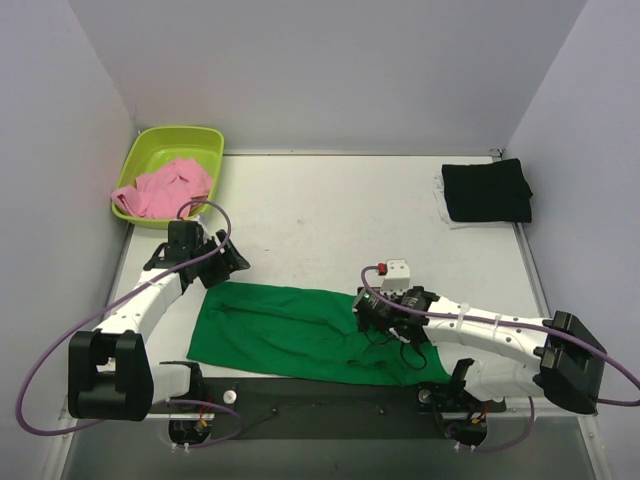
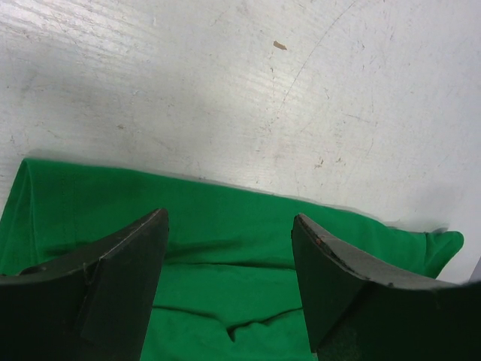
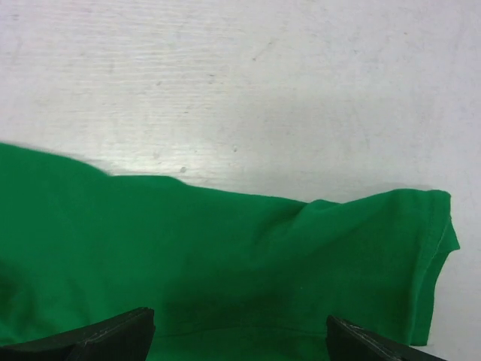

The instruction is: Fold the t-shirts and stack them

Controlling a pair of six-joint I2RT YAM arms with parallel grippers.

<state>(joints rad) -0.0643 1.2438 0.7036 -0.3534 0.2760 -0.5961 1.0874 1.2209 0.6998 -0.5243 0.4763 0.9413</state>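
A bright green t-shirt [image 1: 285, 330] lies as a long flat band across the near middle of the table. My left gripper [image 1: 235, 265] hovers over its far left corner, jaws open, with only cloth below them. In the left wrist view the green t-shirt [image 2: 225, 301] fills the gap under my left gripper [image 2: 229, 218]. My right gripper [image 1: 362, 312] is open above the shirt's right part. The right wrist view shows the green t-shirt [image 3: 225, 248] and its sleeve end beneath my right gripper [image 3: 239, 320]. A folded black t-shirt [image 1: 487, 192] rests at the back right. A crumpled pink t-shirt [image 1: 165, 187] sits in the tub.
The lime-green plastic tub [image 1: 205, 140] stands at the back left corner. A bit of white cloth [image 1: 441, 200] pokes out under the black shirt. Grey walls close in the table on three sides. A black mounting strip [image 1: 330, 395] with the arm bases runs along the near edge.
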